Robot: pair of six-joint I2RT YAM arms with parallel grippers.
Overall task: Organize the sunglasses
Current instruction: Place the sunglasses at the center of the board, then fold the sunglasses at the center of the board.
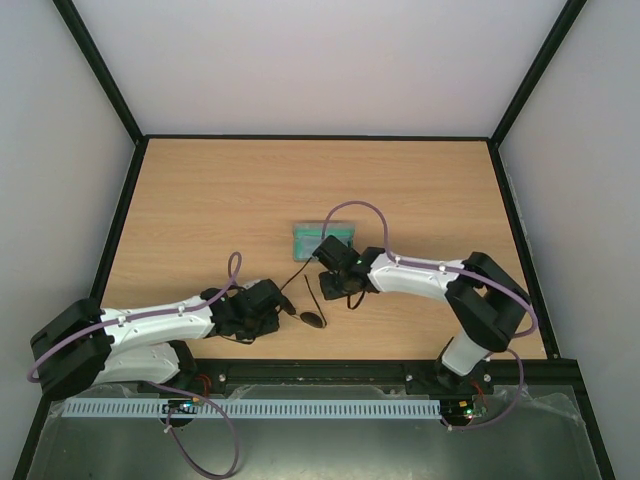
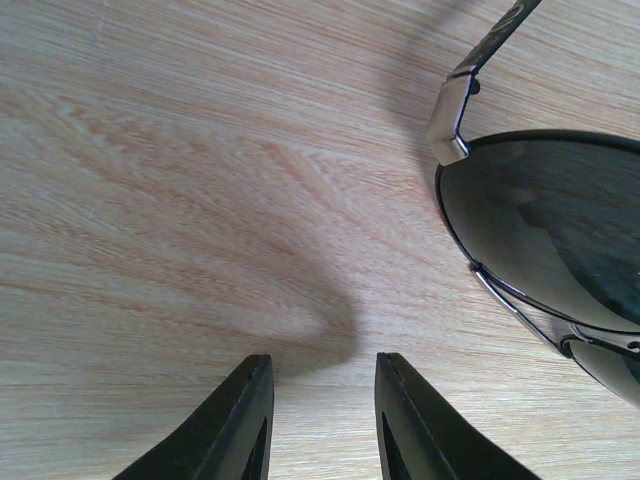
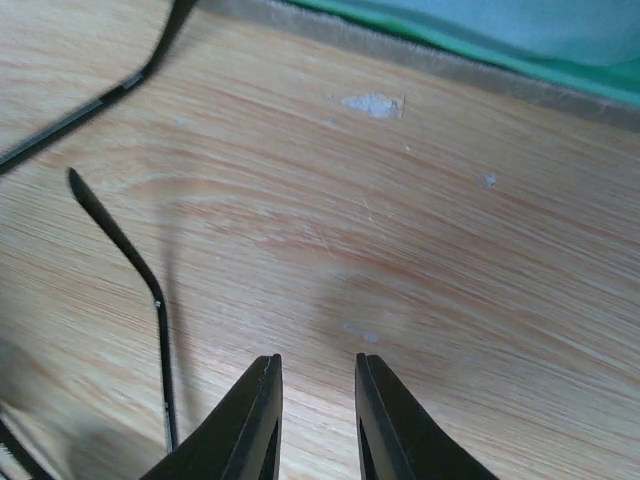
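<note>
The sunglasses (image 1: 311, 319) lie unfolded on the wooden table between the two arms, thin dark frame with dark lenses. In the left wrist view one lens (image 2: 556, 228) and its metal hinge fill the right side. My left gripper (image 2: 322, 366) sits just left of them (image 1: 282, 306), open, with only bare wood between its fingers. My right gripper (image 3: 318, 362) hovers over the table (image 1: 333, 289) beside a slim black temple arm (image 3: 142, 275), which lies left of the fingers. Its jaws stand slightly apart and hold nothing.
A grey rectangular case (image 1: 323, 241) lies behind the right gripper, with a light blue cloth (image 3: 520, 25) on it. Its edge (image 3: 470, 66) crosses the top of the right wrist view. Black frame rails border the table (image 1: 200, 200).
</note>
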